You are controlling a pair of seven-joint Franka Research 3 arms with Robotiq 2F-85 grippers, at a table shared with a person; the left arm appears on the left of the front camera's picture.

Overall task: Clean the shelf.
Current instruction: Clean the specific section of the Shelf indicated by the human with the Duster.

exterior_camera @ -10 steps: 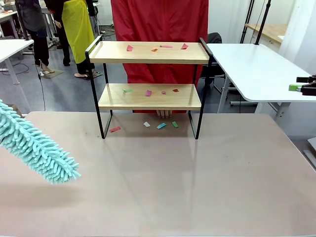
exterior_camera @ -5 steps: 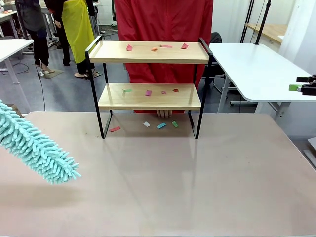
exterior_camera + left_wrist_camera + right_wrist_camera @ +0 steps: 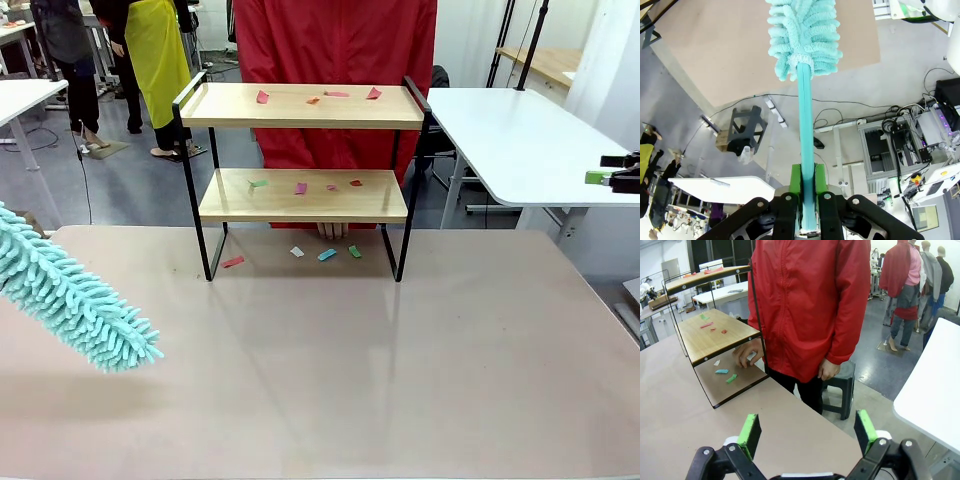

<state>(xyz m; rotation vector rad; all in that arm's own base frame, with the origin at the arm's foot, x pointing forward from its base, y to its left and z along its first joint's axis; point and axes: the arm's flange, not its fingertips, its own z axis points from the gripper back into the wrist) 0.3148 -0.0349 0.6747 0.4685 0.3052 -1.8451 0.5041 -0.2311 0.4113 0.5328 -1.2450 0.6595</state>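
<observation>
Duster (image 3: 75, 300) unmoved, low over near-left table (image 3: 400, 350), left gripper (image 3: 806, 187) clenched on handle (image 3: 805, 125); right gripper (image 3: 809, 432) released. Shelf (image 3: 300, 105) far centre, paper scraps (image 3: 300, 187) on both boards, sweeping not yet begun.

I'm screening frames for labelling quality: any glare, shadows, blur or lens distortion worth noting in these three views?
Front view: sharp, even light; the table shows a soft sheen faintly mirroring the shelf legs, and a dim shadow lies under the duster. Left wrist view: wide-angle, duster crisp. Right wrist view: wide-angle bows the shelf frame; nothing notably blurred.
</observation>
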